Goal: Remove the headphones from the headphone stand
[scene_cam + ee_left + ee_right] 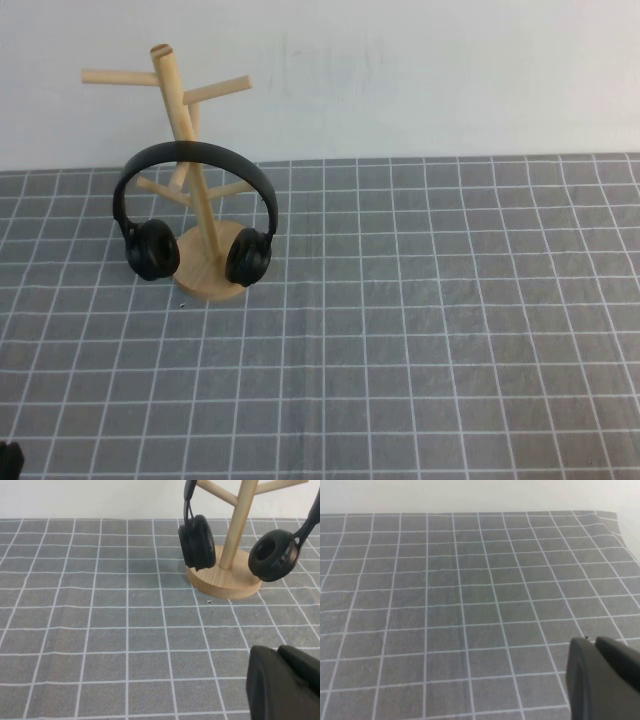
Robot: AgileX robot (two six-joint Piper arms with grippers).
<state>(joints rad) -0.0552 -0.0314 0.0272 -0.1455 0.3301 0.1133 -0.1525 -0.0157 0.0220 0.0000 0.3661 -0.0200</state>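
The black headphones (196, 150) hang on the light wooden headphone stand (176, 92) at the back left of the mat. The headband arches across the slanted pole and both earcups hang by the round base. In the left wrist view the headphones (197, 542) flank the stand's pole above its base (225, 582). My left gripper (277, 652) is shut and empty, well above the mat well short of the stand; a bit of it shows at the near left corner of the high view (8, 458). My right gripper (594, 642) is shut and empty over bare mat, out of the high view.
A grey mat with a white grid (420, 330) covers the table up to a white wall (420, 70). The mat's far right corner (612, 517) shows in the right wrist view. Several angled pegs stick out from the stand's pole above and behind the headband.
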